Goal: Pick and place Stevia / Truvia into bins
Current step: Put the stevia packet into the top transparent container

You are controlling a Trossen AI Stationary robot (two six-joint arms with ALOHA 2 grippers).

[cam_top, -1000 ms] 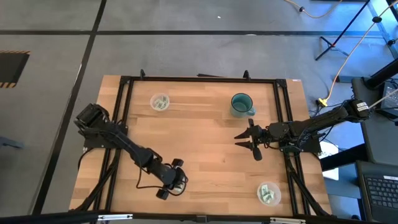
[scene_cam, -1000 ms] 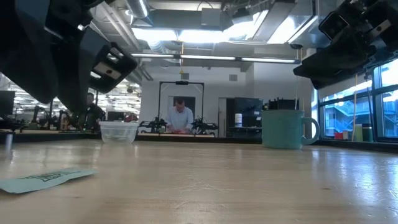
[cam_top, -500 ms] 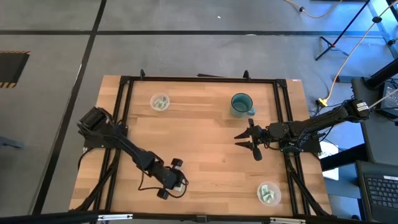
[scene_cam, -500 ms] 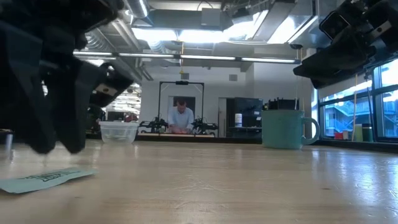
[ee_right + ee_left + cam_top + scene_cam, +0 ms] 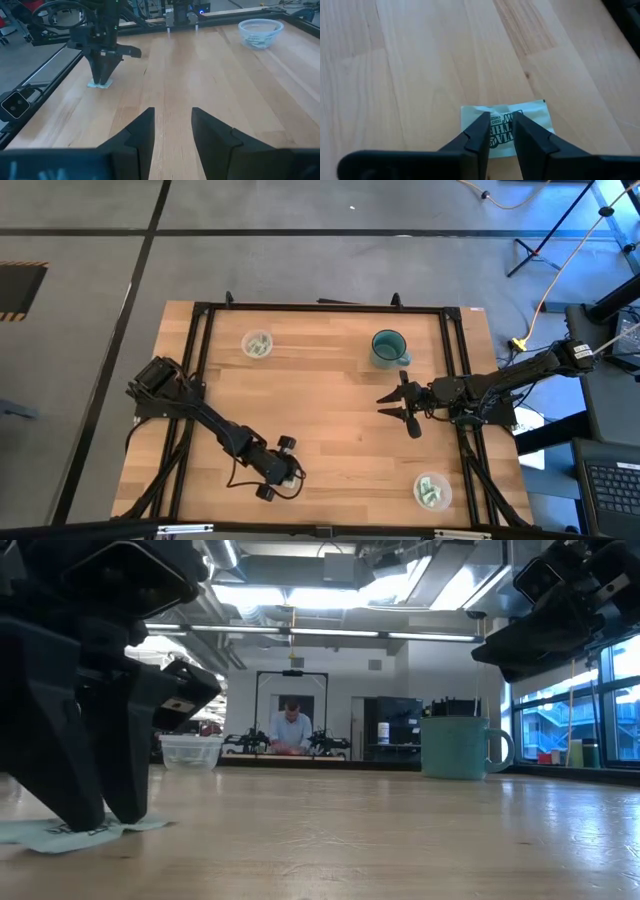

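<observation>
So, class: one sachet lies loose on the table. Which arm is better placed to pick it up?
Left. The left gripper is already down over the sachet, its fingers straddling it. The right gripper hovers open mid-table beside the mug, far from it.

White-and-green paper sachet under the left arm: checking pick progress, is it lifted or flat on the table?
Flat. The white-and-green paper sachet lies on the wooden table, left gripper straddling it.

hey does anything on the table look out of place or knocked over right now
Nothing stands out. One sachet lies flat under the left end effector; both cups and the mug stand upright.
</observation>
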